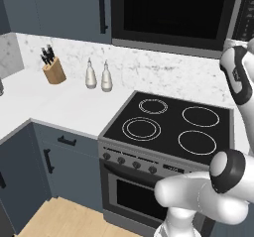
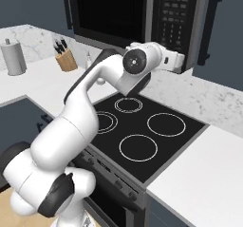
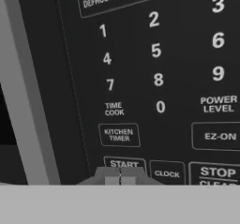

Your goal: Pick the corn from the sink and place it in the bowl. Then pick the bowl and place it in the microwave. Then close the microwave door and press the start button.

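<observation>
Right up against the lens sit the jaws (image 3: 120, 176), clenched together with nothing between them, their tips pressed close to the START key (image 3: 124, 164) on the microwave's button panel (image 3: 154, 78). Beside it I can read CLOCK and STOP, with the number pad above. From the right base view, the white arm reaches up over the stove (image 2: 142, 126) and its hand meets the lower part of the panel on the microwave (image 2: 137, 17). The microwave door (image 1: 171, 15) looks closed flush, its dark glass showing nothing of what is inside, so I cannot see the bowl or the corn from here. A knife block (image 1: 53, 68) and two bottles (image 1: 97, 75) stand on the bench (image 1: 59, 107), well apart from the action.

By my reckoning this is the last step: pressing start. Whether the tips already touch the key I cannot tell. The next move calls for a short, straight push into START, keeping clear of the neighbouring CLOCK key.
</observation>
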